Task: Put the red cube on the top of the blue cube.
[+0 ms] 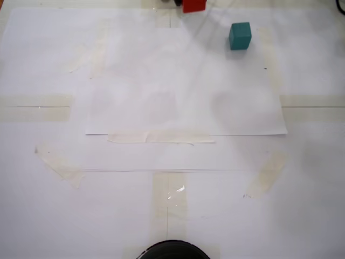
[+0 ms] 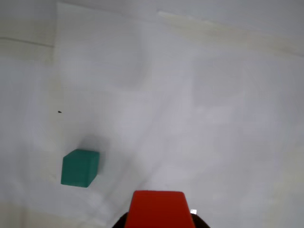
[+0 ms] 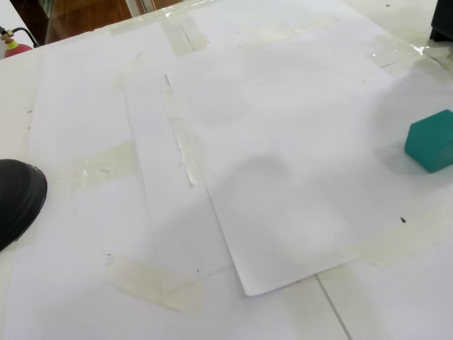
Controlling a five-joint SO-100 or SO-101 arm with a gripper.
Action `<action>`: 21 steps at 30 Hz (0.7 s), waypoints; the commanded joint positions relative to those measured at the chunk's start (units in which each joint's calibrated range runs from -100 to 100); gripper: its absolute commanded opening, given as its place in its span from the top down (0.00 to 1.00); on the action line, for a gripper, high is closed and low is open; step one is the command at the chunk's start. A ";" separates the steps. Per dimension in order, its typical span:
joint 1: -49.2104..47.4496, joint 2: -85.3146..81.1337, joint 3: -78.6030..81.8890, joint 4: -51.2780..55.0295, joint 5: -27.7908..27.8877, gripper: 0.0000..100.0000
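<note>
Claw (image 2: 159,223) grips the red cube (image 2: 157,209) and holds it up off the bench (image 1: 172,216). I think this is the carry step. Teal cube (image 2: 80,167) sits apart from it, so the claw must move over it, then go down.

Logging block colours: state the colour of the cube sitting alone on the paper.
Teal, a blue-green. The blue cube shows best in the wrist view.

The red cube (image 2: 157,209) is a flat, bright red. The blue cube (image 2: 80,167) is a plain teal, blue-green. The paper sheet (image 1: 183,81) is white, held by pale beige tape strips (image 1: 160,137). At the near edge, a dark black rounded object (image 1: 172,250).
</note>
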 commanded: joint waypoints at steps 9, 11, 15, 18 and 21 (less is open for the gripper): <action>-11.18 -5.09 6.93 -3.44 -5.27 0.91; -12.62 -6.55 9.20 -4.82 -6.25 0.91; -15.42 -7.83 11.47 -6.29 -8.16 0.91; -16.86 -8.52 12.56 -7.76 -9.13 0.91; -18.15 -8.52 12.65 -8.17 -10.01 0.91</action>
